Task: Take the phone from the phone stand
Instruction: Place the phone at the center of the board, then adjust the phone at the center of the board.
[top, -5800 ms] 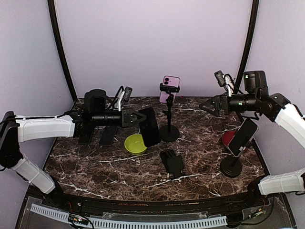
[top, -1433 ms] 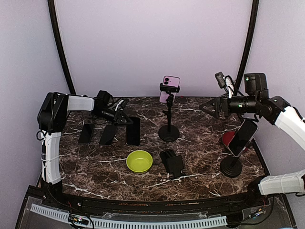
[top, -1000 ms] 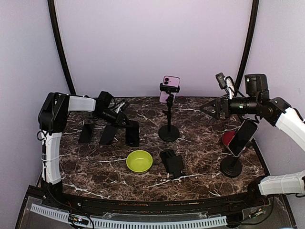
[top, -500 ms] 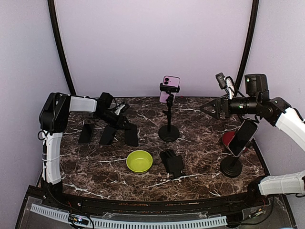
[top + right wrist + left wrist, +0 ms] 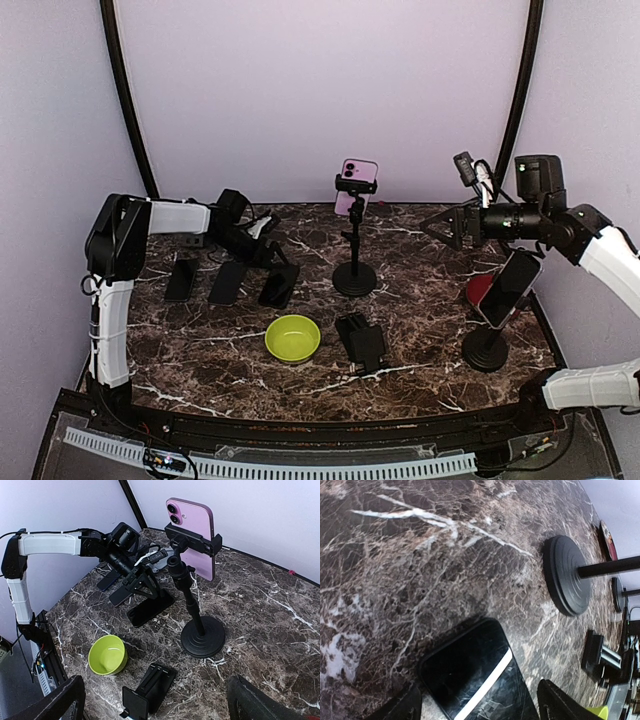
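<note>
A black phone (image 5: 278, 286) lies flat on the marble table (image 5: 420, 260), left of the pole stand's round base (image 5: 566, 582). My left gripper (image 5: 267, 257) hovers low over its far end. The jaws are open on either side of the phone (image 5: 470, 675) without gripping it. A folding black phone stand (image 5: 362, 342) sits empty in the middle foreground. A pink phone (image 5: 357, 185) is clamped on the pole stand (image 5: 192, 600). My right gripper (image 5: 441, 222) hangs open in the air at the right, holding nothing.
Two more dark phones (image 5: 181, 279) (image 5: 226, 282) lie left of the black one. A green bowl (image 5: 292, 338) stands beside the folding stand. At the far right, another phone (image 5: 508, 285) leans on a round-based stand (image 5: 486, 350), with a red object (image 5: 478, 290) behind it.
My left gripper has opened and let go of the black phone, which now rests flat on the table. The right arm has stayed still.
</note>
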Robot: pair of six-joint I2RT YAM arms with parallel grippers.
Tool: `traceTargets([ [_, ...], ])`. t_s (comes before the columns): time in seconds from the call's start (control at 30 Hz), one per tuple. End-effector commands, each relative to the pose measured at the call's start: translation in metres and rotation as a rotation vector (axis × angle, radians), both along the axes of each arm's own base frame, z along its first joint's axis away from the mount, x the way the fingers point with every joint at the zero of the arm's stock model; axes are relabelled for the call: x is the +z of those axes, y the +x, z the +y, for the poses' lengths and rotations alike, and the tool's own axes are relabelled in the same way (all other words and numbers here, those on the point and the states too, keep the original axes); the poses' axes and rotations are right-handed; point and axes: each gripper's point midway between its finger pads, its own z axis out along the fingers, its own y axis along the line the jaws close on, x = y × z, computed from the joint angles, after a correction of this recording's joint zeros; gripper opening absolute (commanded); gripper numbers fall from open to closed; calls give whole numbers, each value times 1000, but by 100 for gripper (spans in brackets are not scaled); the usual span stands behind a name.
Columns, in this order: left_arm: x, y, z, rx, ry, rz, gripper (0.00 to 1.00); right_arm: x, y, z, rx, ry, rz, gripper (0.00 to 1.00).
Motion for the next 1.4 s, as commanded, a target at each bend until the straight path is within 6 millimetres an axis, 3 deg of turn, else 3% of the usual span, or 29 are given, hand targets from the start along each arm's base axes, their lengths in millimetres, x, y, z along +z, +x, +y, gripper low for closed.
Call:
traceTargets([
  [0.0, 11, -3, 5, 26, 50, -8, 85, 9, -2, 0, -3, 17, -45, 99],
  [0.27, 45, 0, 8, 55, 85, -99, 88, 10, -3, -1, -7, 19, -51, 99],
  [0.3, 51, 1, 9, 64, 93, -119, 98, 10, -3, -1, -7, 18, -52, 99],
  [0.33, 59, 1, 10, 73, 99, -141, 99, 11, -3, -1, -8, 19, -53, 99],
  [0.6, 116, 0, 24, 162, 146, -318, 99, 10, -3, -2, -10, 16, -51, 99],
  [0.73, 136, 0, 43, 298, 166, -374, 99, 8, -1, 0, -4, 9, -35, 99],
  [0.83, 142, -6, 56, 391, 172, -381, 99, 9, 2, 2, -3, 9, -24, 99],
  [1.1, 140, -25, 66, 432, 174, -383, 99, 15, 11, 4, -27, 13, 6, 99],
  [1.17, 136, -30, 64, 417, 182, -385, 99, 23, 14, 5, -36, 21, -1, 99],
  [1.37, 119, -38, 48, 353, 224, -378, 99, 25, 21, 7, -72, 21, 22, 99],
])
